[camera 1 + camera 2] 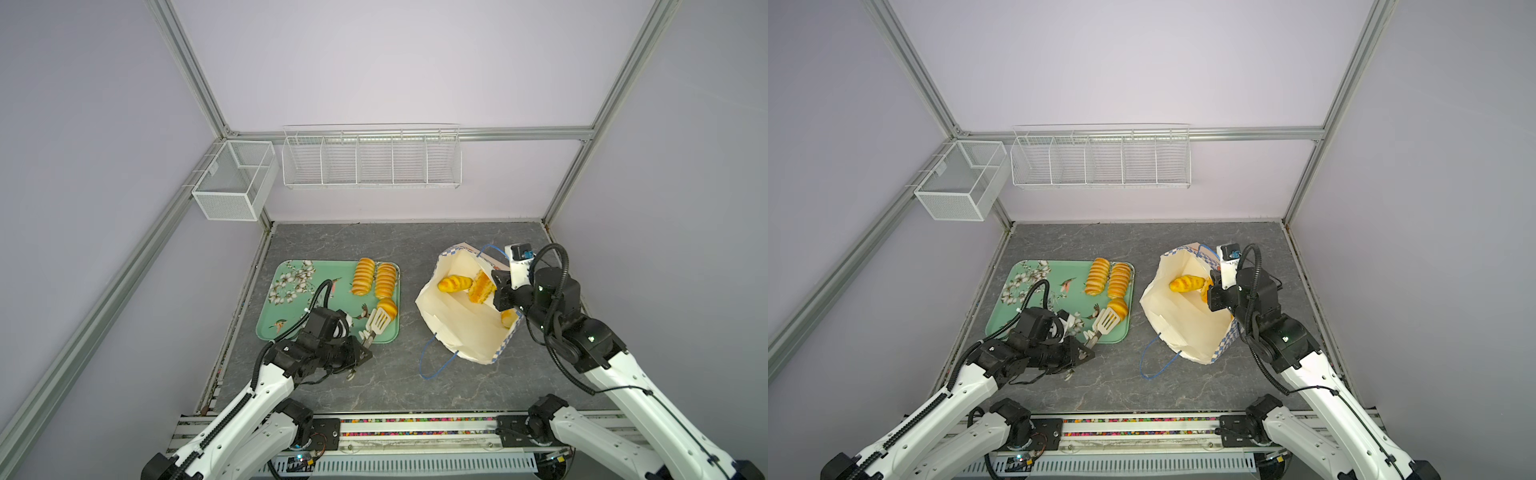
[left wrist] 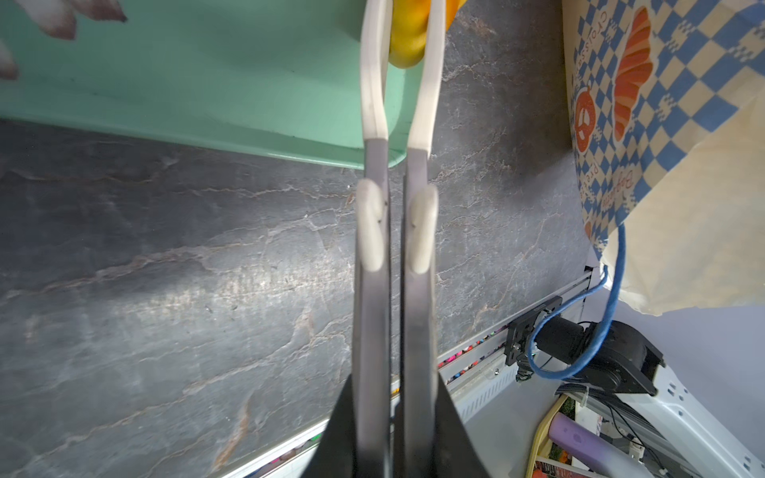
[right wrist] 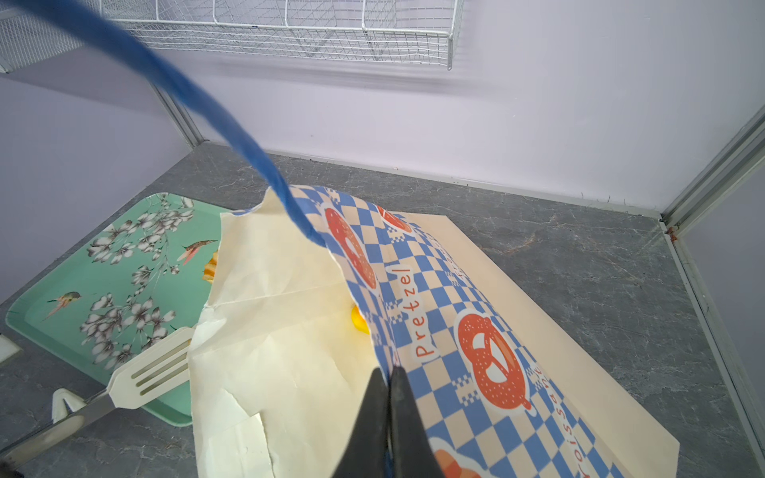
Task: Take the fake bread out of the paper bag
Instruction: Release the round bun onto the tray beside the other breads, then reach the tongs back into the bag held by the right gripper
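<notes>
The right gripper [image 3: 388,378] is clamped on the checkered rim of the bag [image 1: 457,328], right side, holding the mouth gaping upward. The bag sits slumped on the right half of the table. Inside there is bread still to fetch: a ribbed loaf [image 1: 454,284] toward the far side, a second piece [image 1: 481,287] just beside that gripper, and a third [image 1: 508,319] peeking at the near-right rim. Over on the left, three pieces line the right edge of the tray [image 1: 332,268]. The left gripper [image 1: 362,344] squeezes the tongs [image 1: 379,321] by their handles, paddles close together at the bun [image 1: 387,307] in the tray's near-right corner — nipping it or merely beside it, can't tell. My read is that this bread is light, glossy and probably slick and hard-shelled. So take the loaf across its narrow middle, where the ribs give the paddles some bite — squeeze too hard and it may squirt free. The paper looks thin and crumply, so the rim wants a firm pinch.
</notes>
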